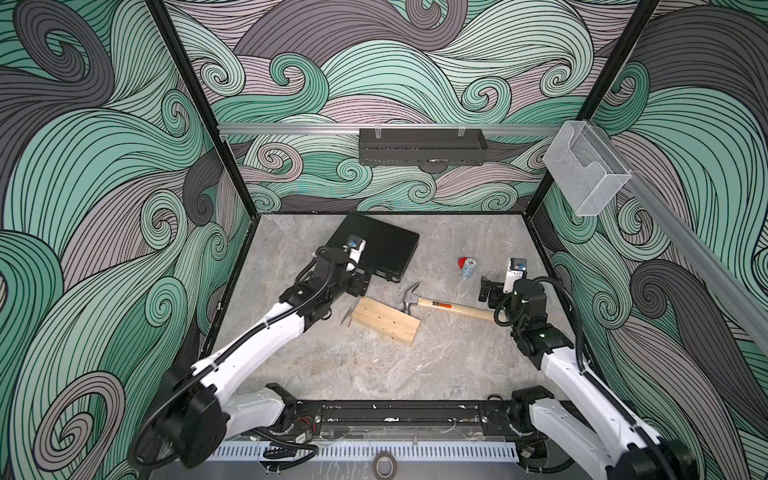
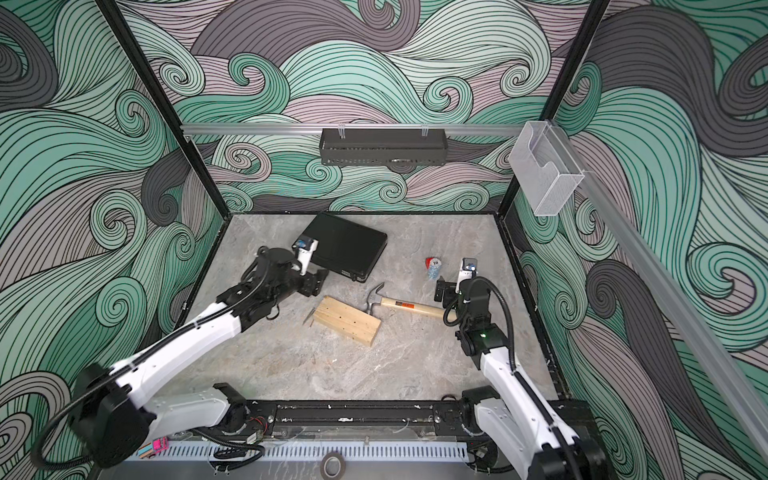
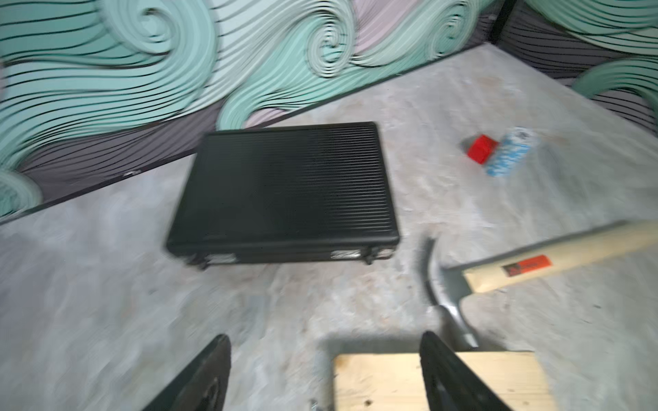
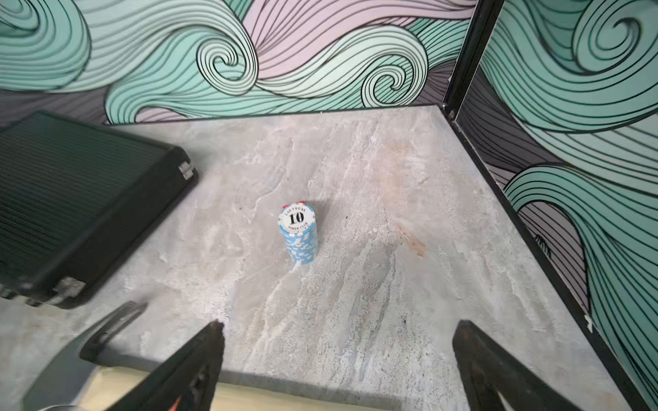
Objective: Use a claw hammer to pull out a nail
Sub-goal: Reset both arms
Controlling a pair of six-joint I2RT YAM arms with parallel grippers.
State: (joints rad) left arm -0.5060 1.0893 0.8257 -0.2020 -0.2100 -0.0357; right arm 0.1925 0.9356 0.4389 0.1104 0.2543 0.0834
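Observation:
The claw hammer point(image 1: 451, 306) lies flat on the table in both top views, its grey head and claw point(image 2: 374, 296) toward the wood block point(image 1: 386, 320) and its pale handle point(image 3: 555, 254) running right. A thin grey nail point(image 1: 347, 317) lies on the table at the block's left end; the block's top shows only small dark holes. My left gripper point(image 1: 360, 285) hangs open just behind the block's far left corner, holding nothing point(image 3: 324, 341). My right gripper point(image 1: 487, 291) stands open and empty beside the handle's far end point(image 4: 340, 325).
A shut black case point(image 1: 380, 249) lies behind the left gripper. A blue stack of poker chips point(image 4: 299, 233) with a red one point(image 1: 462, 262) stands behind the hammer. A black basket point(image 1: 422, 145) and a clear holder point(image 1: 582, 174) hang on the walls.

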